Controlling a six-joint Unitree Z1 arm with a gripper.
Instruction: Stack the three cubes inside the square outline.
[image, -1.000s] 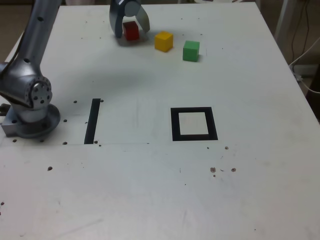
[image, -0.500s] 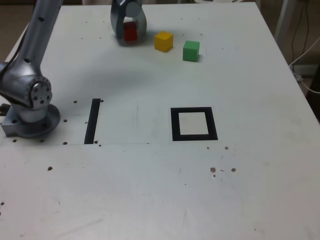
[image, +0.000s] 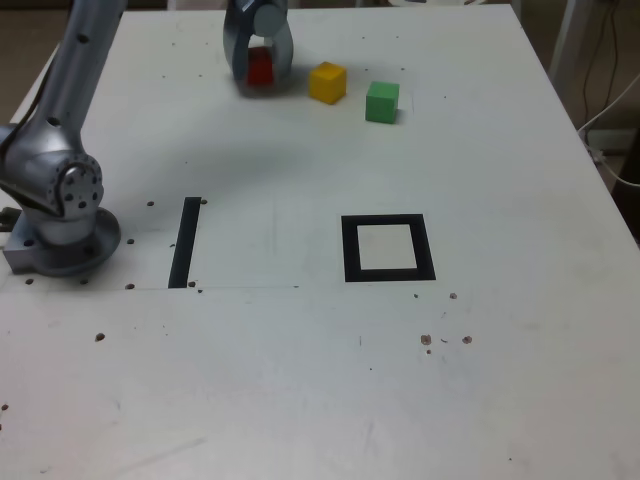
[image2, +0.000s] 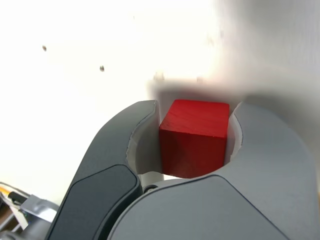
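Three cubes sat in a row near the far edge of the white bench (image: 300, 400), toward twelve o'clock in the exterior view: the red cube (image: 260, 68) at about eleven, the yellow cube (image: 327, 82) just past it toward the exterior view's right, and the green cube (image: 382, 101) beyond that, each apart from the next. The gripper (image: 258, 70) was clenched on the red cube, its grey jaws pressed against two opposite faces, as the wrist view showed close up (image2: 195, 137). The square outline (image: 388, 248), its white centre bare, lay near mid-bench toward five o'clock of the cubes, well apart from them. A straight black tape strip (image: 185, 242) lay at nine o'clock of the outline, beside the arm's base (image: 62, 235). The bench top was scuffed and dotted with small dark holes. Cables (image: 610, 110) hung past the bench at about two o'clock.
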